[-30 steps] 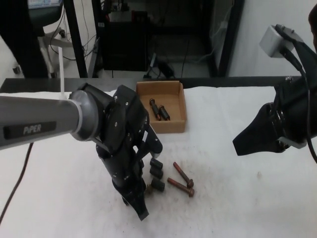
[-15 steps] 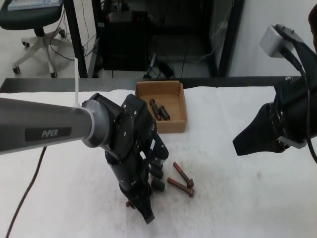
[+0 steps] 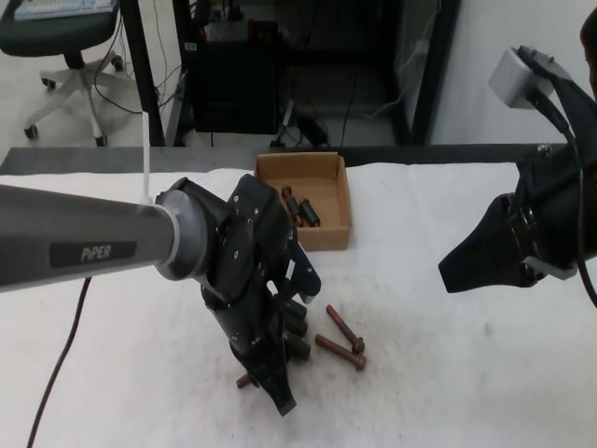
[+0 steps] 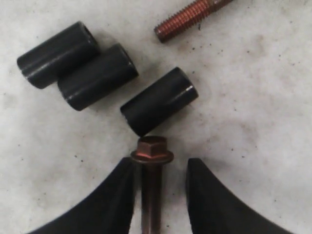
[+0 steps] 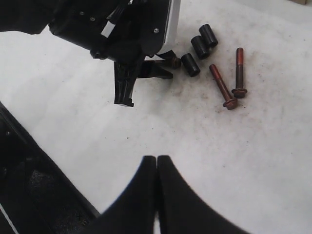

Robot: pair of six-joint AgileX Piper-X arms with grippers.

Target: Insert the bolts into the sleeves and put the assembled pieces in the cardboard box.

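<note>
Office chair (image 3: 51, 33) on pale floor (image 3: 19, 103); dark rack (image 3: 242, 75) behind bench (image 3: 448, 373); white wall (image 3: 485, 84) right.

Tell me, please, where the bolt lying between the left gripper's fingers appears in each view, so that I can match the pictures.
Left wrist view: the bolt lies between the open jaws of the left gripper.
High view: its shank end pokes out beside that gripper, low in the middle.
Right wrist view: its head shows at that gripper's fingers.
Shared landmark: the nearest black sleeve, right by the bolt's head.
</note>
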